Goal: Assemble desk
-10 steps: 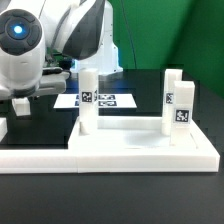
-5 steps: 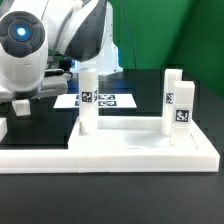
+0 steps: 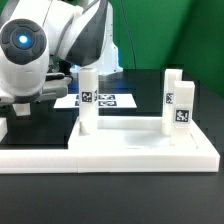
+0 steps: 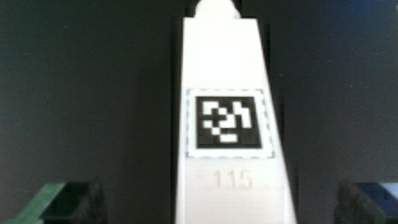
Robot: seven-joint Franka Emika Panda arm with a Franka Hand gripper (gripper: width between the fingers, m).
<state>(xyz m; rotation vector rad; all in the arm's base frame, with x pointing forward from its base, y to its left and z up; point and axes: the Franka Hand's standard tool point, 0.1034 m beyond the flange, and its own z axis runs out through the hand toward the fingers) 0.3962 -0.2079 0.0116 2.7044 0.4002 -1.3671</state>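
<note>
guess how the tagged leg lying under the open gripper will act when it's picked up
The leg looks like rigid white plastic, so probably stiff and light. Its flat square sides likely stop rolling. Smooth faces might slip between the fingers unless squeezed squarely.

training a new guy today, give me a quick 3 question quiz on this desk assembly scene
1. True or false: the tool is clamped shut on a leg.
2. In the exterior view, how many legs stand upright on the tabletop?
3. What lies centred between the fingers in the wrist view: A) a screw, B) a tagged leg, C) the marker board?

Key: 1. False, the jaws stand wide open. 2. Three, one leg nearer that view's left, two on its right. 3. B.
</note>
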